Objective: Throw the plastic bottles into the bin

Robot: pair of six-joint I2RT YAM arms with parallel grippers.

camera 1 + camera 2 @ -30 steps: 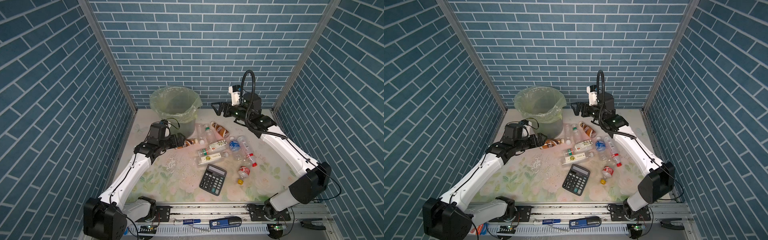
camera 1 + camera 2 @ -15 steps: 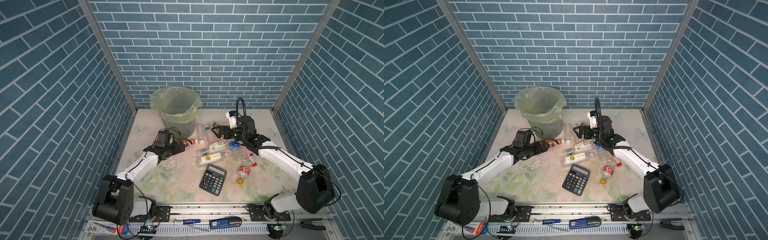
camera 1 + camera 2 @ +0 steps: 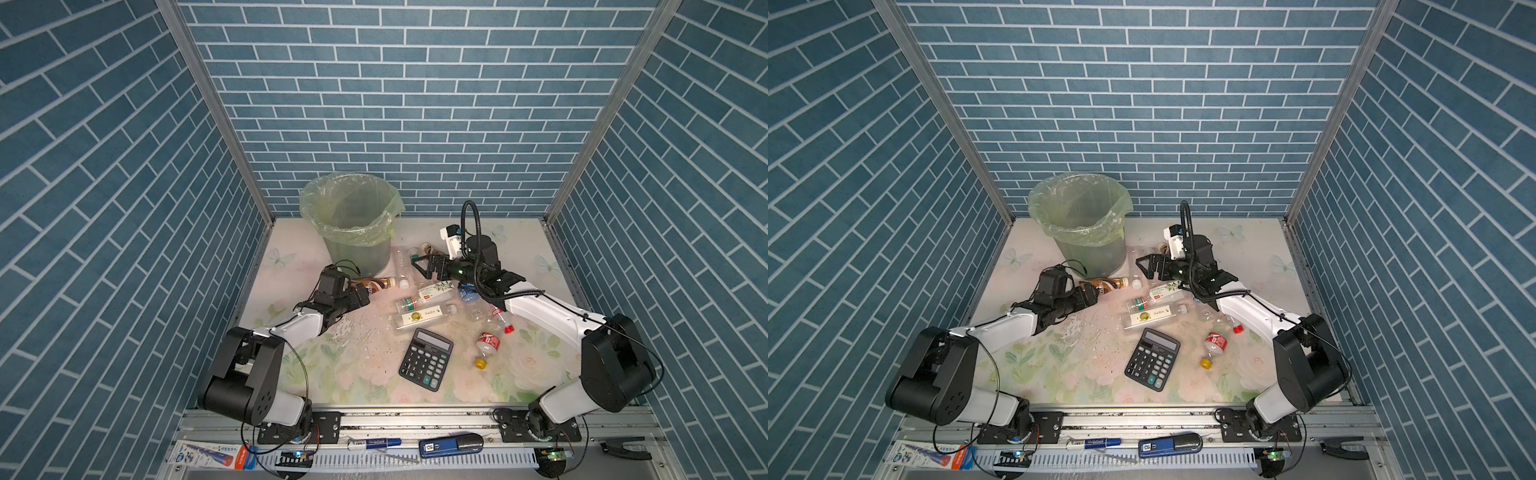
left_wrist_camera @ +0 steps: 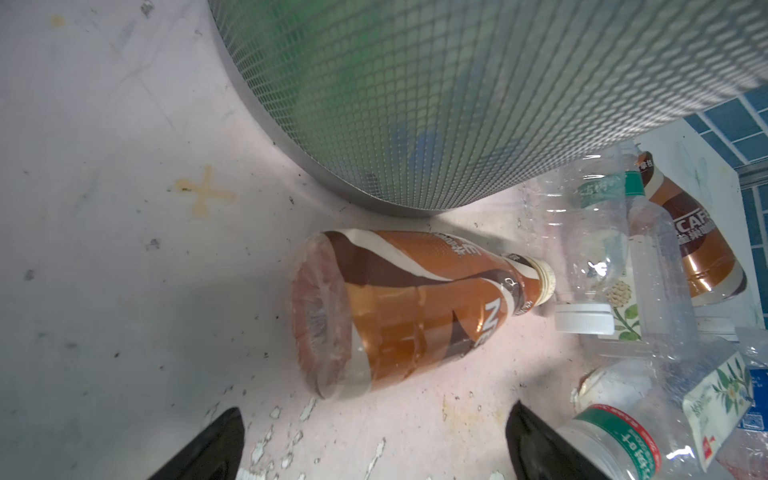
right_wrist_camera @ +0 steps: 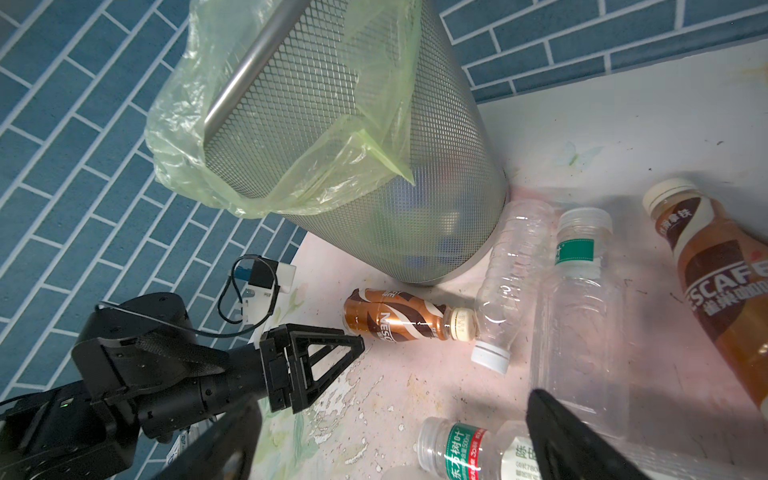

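Fingers on your left gripper (image 4: 374,419) stand wide and empty, low over the table. The brown bottle (image 4: 399,307) lies on its side just ahead of them, its base to the left and its cap to the right. The bin (image 4: 457,104) stands just beyond the bottle, its mesh wall near the bottle's far flank.

I judge the step in hand to be closing in on this bottle. Advance until the tips straddle the fat part of the body, not the tapering neck, because the slick label could let it squirt away. Watch the clear bottle (image 4: 582,232) resting against the cap beyond your fingers, since a push would shove it along. Close firmly, lift well above the bin's rim, and let go only over the opening.

Your right gripper (image 5: 390,405) is also spread wide and holds nothing. It is poised above the clear bottles, with a second brown bottle (image 5: 723,291) outside one finger. Keep it out of the left arm's way to the bin.
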